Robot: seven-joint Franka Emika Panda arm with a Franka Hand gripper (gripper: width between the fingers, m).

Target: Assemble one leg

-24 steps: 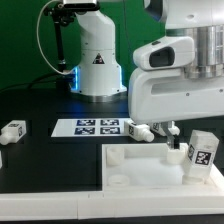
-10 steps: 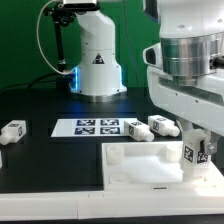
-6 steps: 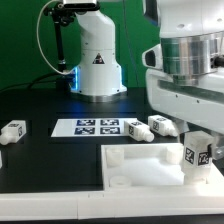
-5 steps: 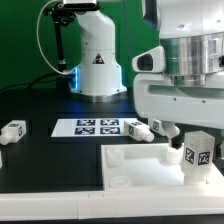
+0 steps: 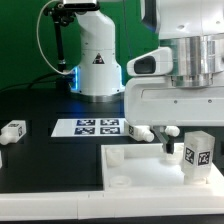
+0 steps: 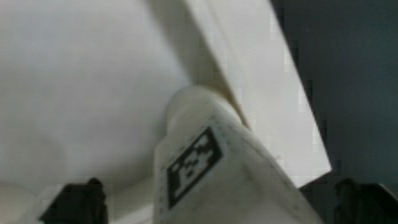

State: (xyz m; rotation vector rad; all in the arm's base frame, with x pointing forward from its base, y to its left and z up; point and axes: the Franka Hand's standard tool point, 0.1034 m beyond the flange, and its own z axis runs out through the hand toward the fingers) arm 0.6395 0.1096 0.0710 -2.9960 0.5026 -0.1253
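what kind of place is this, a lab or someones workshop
Most likely a robotics lab bench. A thin flat white marker board printed with square tags lies on the black table, small white tagged leg blocks sit around a large flat white square panel, and a green backdrop hangs behind.

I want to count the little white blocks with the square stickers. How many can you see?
3. One leg lies near the exterior view's left edge. One lies by the marker board, partly behind the arm. One stands on the panel. The arm may hide more.
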